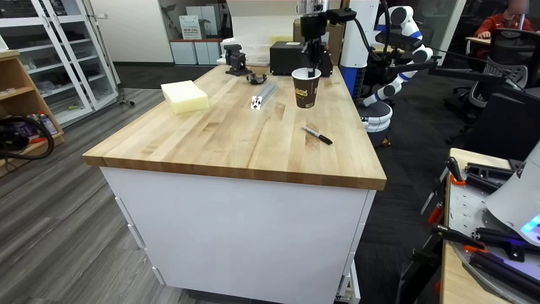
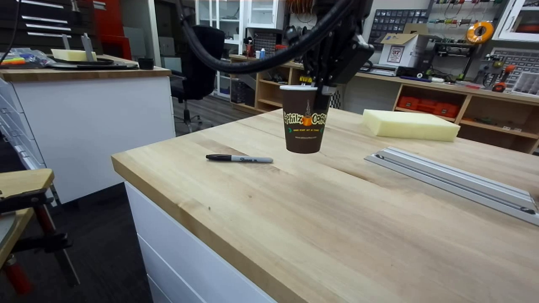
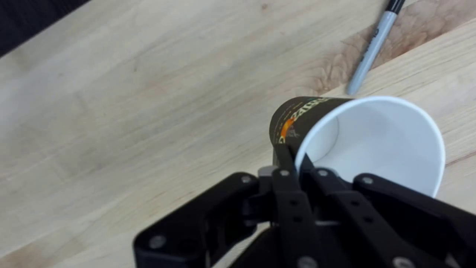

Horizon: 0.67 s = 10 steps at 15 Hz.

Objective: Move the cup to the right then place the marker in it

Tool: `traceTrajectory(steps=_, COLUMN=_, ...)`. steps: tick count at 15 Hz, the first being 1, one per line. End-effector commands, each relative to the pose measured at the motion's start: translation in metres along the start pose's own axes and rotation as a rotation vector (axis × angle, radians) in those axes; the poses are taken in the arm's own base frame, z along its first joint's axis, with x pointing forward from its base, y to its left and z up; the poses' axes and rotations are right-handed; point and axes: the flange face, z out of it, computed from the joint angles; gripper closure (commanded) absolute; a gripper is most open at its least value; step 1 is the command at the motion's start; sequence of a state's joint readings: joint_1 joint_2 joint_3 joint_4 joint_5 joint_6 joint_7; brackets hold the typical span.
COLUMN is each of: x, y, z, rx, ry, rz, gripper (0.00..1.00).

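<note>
The dark brown paper cup with a white rim shows in both exterior views (image 1: 306, 96) (image 2: 304, 136) and in the wrist view (image 3: 390, 145). It is upright; its base is clear of the table. My gripper (image 1: 312, 71) is shut on the cup's wall at the rim, also in the wrist view (image 3: 296, 158). One finger is inside the cup and one outside. The marker, grey with a black cap, lies on the table apart from the cup, in both exterior views (image 1: 317, 135) (image 2: 240, 158) and at the wrist view's upper right (image 3: 373, 48).
A silver aluminium profile (image 1: 264, 95) (image 2: 452, 182) and a pale yellow foam block (image 1: 185, 98) (image 2: 410, 125) lie on the wooden table (image 1: 236, 139). A small black part (image 1: 256, 79), a black vise (image 1: 236, 60) and a black box (image 1: 287, 58) stand farther back.
</note>
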State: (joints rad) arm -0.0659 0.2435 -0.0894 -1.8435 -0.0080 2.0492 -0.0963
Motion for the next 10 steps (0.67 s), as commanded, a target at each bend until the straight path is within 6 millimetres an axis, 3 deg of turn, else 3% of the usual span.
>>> traceTrajectory(steps=1, x=-0.029, y=0.040, z=-0.009, rx=-0.006, ry=0.034, rz=0.090, gripper=0.99)
traceTrajectory(steps=5, x=-0.028, y=0.077, z=-0.005, rx=-0.013, ry=0.103, rz=0.131, gripper=0.99)
traceTrajectory(steps=10, x=-0.010, y=0.092, z=0.012, rx=-0.029, ry=0.177, rz=0.140, gripper=0.99)
